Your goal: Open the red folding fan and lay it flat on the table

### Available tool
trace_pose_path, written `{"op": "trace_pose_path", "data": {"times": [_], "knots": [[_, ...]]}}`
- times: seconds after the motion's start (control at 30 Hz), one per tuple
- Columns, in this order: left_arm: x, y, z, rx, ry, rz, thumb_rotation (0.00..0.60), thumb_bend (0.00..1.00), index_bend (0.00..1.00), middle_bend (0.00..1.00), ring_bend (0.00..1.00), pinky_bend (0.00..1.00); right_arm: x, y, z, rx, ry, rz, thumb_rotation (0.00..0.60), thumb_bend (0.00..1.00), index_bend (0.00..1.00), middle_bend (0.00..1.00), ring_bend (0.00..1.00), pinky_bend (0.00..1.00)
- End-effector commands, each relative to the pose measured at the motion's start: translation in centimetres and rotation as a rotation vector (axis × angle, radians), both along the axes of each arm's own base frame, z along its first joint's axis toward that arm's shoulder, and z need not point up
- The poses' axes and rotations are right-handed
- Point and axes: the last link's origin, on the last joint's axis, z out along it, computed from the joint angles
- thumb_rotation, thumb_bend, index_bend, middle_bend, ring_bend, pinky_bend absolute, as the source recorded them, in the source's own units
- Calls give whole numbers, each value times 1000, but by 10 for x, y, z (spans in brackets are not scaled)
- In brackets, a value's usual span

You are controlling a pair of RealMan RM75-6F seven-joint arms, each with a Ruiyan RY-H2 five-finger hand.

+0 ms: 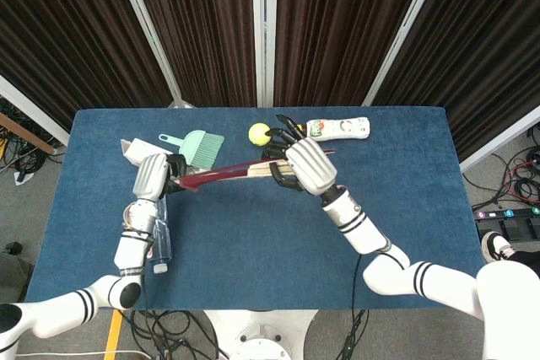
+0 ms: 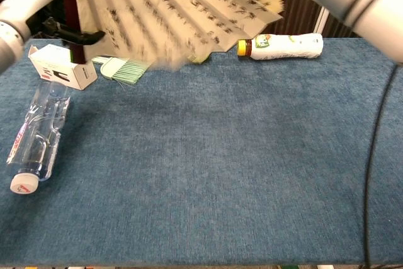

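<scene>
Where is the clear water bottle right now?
The water bottle lies on its side at the table's left edge in the chest view, cap toward the camera, just in front of the white box. In the head view it sits under the left forearm.

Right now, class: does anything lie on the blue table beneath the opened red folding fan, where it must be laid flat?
Nothing visible: the red folding fan, held by both hands, hangs over bare blue table.
</scene>
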Motion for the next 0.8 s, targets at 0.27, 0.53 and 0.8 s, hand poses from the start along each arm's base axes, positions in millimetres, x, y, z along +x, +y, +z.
{"op": "trace_pose_path", "data": {"times": [0.27,0.53,0.8], "knots": [[-8,-19,10,227,474,-72,600,309,760,755,672,725,-74,37,24,-222,226,78,600,663,651,499,217,2],[-3,-27,-2,262,576,-83,600,304,747,749,672,730,-99,47,29,-303,361,103,600,663,651,497,215,0],[9,-37,-27,260,672,-123,600,298,732,738,672,733,-127,55,17,-395,497,146,600,663,651,497,215,0]]}}
